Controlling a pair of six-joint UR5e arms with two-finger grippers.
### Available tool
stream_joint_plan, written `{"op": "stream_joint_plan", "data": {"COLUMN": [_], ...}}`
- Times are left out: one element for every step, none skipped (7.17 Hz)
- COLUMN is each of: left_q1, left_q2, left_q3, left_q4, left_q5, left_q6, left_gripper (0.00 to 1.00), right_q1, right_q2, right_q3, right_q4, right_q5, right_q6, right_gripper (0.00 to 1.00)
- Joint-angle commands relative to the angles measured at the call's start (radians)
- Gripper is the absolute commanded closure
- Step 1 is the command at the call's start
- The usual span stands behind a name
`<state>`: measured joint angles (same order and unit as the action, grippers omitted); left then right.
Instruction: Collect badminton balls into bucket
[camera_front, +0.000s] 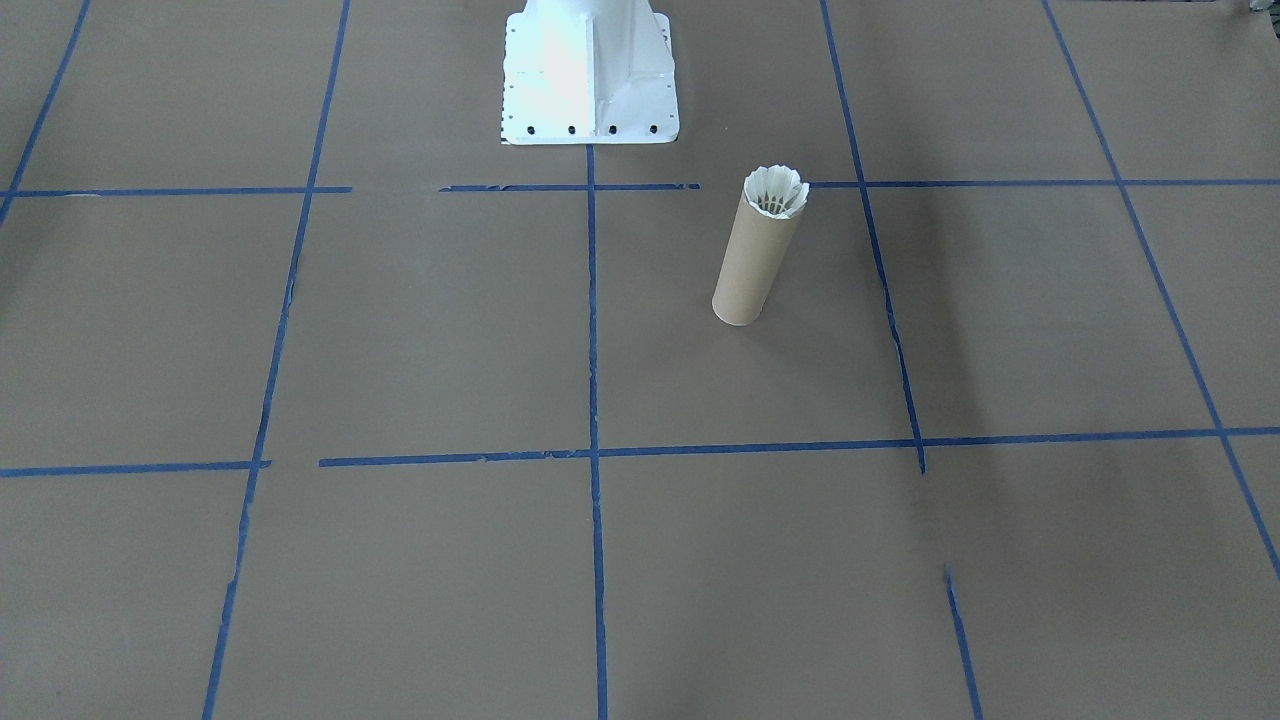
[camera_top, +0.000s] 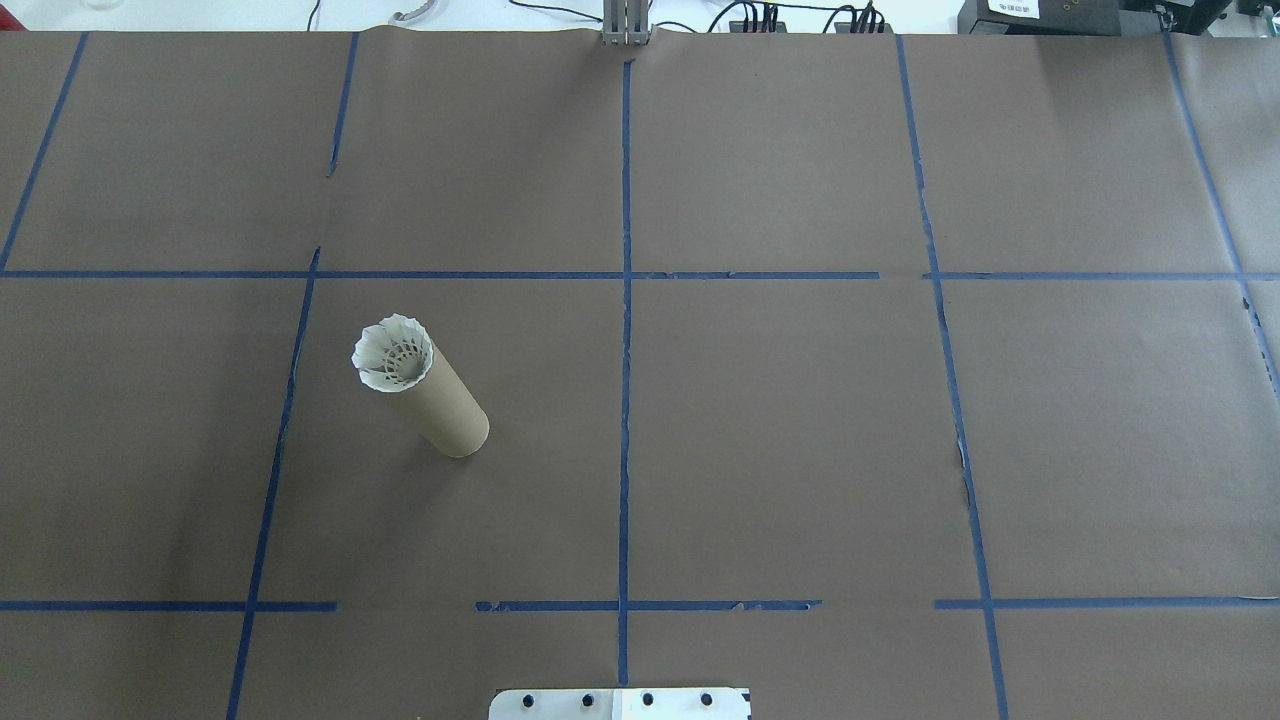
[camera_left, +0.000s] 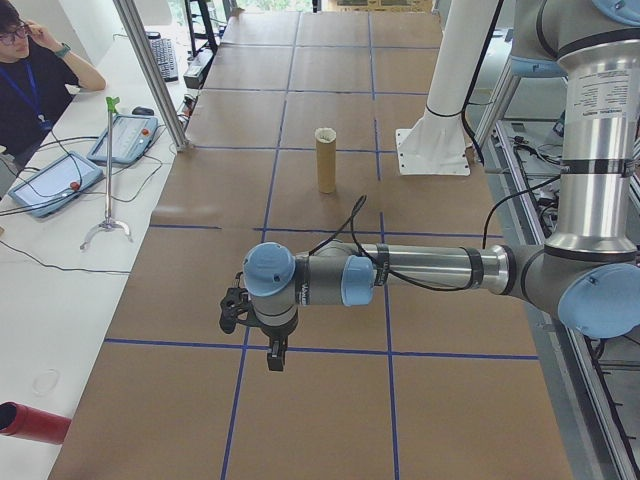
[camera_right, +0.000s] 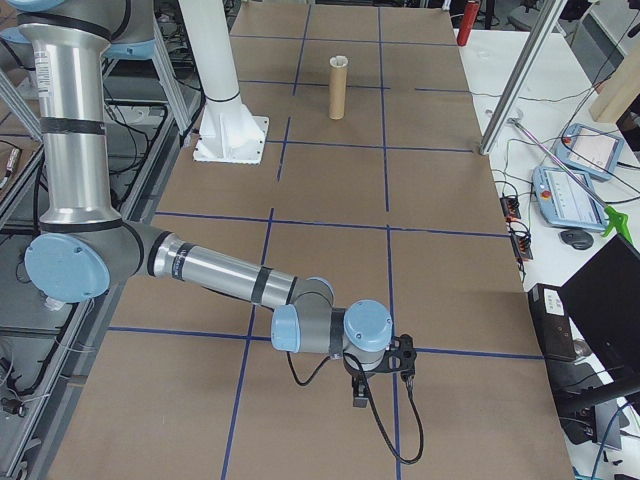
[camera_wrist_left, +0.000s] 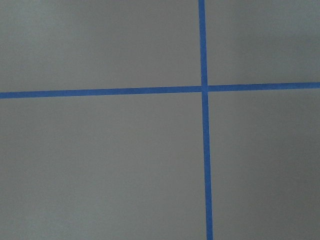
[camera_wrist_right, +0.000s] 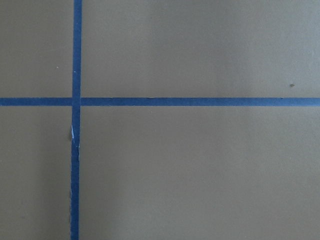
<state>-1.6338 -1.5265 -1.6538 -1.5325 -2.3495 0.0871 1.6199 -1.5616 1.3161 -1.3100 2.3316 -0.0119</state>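
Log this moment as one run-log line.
shuttlecock: seated in tube mouth | tube: upright | left end effector: clear, state unclear | right end effector: clear, state unclear

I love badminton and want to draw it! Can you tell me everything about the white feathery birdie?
The shuttlecock is white, with a ring of feathers that fan out like a frilly skirt and thin ribs showing inside. It sits feathers-up in the open top of the brown cardboard tube, which stands upright on the brown paper table. Only its feather rim pokes out; its tip is hidden inside. Only the tube touches it.

Overhead and front views face each other, sharing the tube (camera_top: 440, 405); wrist cameras look straight down, close, at tape lines (camera_wrist_left: 203, 120).
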Motion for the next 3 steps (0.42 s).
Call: {"op": "stream_joint_plan", "data": {"left_q1": [0.000, 0.000, 0.000], "left_q2": [0.000, -0.006, -0.004], "left_q3": [-0.011, -0.009, -0.009], "left_q4": [0.000, 0.000, 0.000], "left_q5": [0.001, 0.001, 0.001], "left_q6": [-0.001, -0.001, -0.001], "left_gripper": [0.00, 0.00, 0.00], "right_q1": [0.000, 0.000, 0.000], "right_q2": [0.000, 0.000, 0.000], "right_q3": [0.000, 0.000, 0.000], "right_q4": [0.000, 0.000, 0.000], "right_q5": [0.000, 0.000, 0.000], "right_q6": [0.000, 0.000, 0.000], "right_gripper": [0.00, 0.00, 0.00]}}
